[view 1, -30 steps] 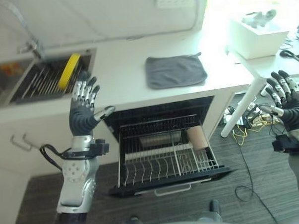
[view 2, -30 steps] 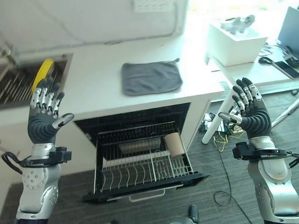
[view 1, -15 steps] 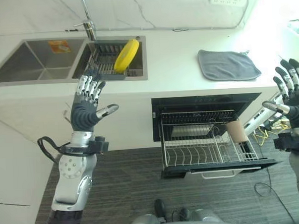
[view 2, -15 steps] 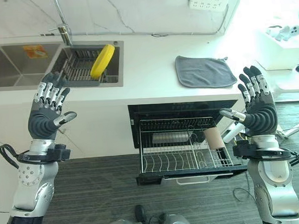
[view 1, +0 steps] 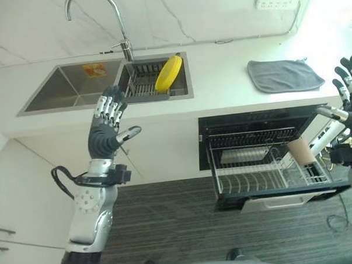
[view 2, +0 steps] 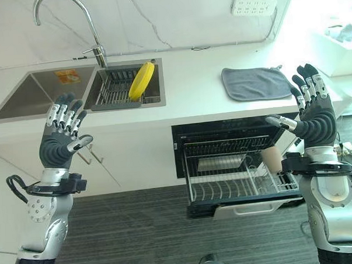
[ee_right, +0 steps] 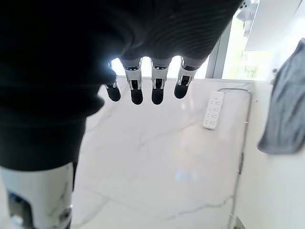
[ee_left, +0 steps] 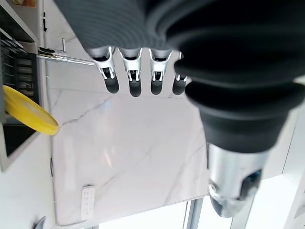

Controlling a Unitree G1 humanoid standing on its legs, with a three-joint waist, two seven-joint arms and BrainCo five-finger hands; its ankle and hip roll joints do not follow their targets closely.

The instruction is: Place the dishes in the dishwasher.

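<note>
A yellow plate (view 1: 168, 73) stands on edge in a dark drying rack (view 1: 143, 86) inside the right basin of the sink (view 2: 22, 98). To the right, under the counter, the dishwasher (view 2: 235, 142) is open with its wire rack (view 2: 225, 185) pulled out; a tan cup (view 2: 271, 160) lies at the rack's right end. My left hand (view 1: 106, 132) is raised in front of the sink cabinet, open and empty. My right hand (view 2: 312, 117) is raised beside the dishwasher, open and empty. The yellow plate (ee_left: 28, 112) also shows past my left fingers.
A grey cloth (view 1: 283, 75) lies on the white counter (view 2: 192, 90) right of the sink. A curved tap (view 1: 120, 38) rises behind the basins. A cabinet handle (view 2: 92, 154) sticks out below the sink. Dark striped floor (view 1: 174, 225) lies in front.
The whole picture has shifted right as the camera turned left: sink and tap now show fully. Both hands stay raised and open, holding nothing.
</note>
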